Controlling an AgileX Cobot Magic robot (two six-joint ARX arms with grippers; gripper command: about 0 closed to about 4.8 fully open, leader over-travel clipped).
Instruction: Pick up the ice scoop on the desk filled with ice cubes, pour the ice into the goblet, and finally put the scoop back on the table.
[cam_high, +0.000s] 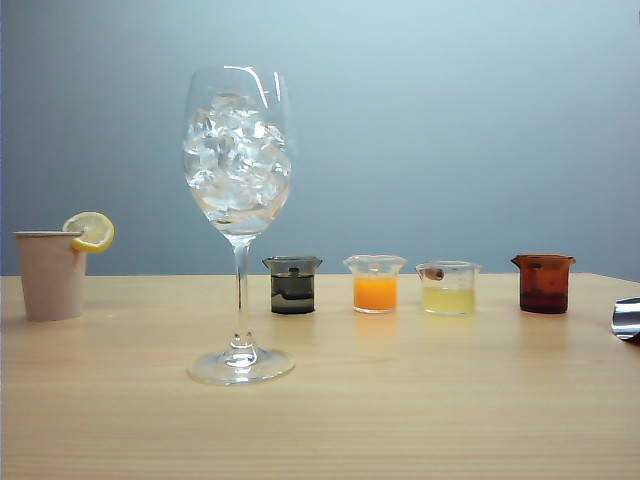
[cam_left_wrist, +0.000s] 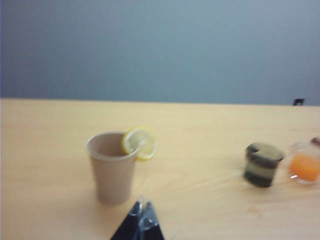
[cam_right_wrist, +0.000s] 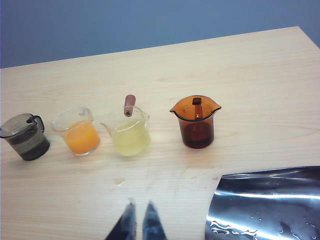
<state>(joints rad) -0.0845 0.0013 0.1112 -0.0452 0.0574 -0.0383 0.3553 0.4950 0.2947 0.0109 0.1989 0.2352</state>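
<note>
**Pale wood desk, grey-blue wall behind**

Right gripper (cam_right_wrist: 138, 222): well above the desk (cam_high: 420, 400), jaws nearly together, empty. Ice scoop (cam_right_wrist: 267, 202): shiny steel, lying on the desk below it, axis unclear. Left gripper (cam_left_wrist: 141, 222): tips pinched, empty, near the beige cup (cam_left_wrist: 112, 167). Goblet (cam_high: 238, 220): upright, bowl full of ice cubes (cam_high: 235, 155). Four small beakers (cam_high: 375, 283) in a row behind. No writing legible.

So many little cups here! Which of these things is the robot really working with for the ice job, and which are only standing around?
Part of the job:
- goblet
- ice cubes inside it
- ice scoop, lying on the table

Just standing about:
- beige cup with lemon slice
- four small beakers: grey, orange, pale yellow, brown
</note>
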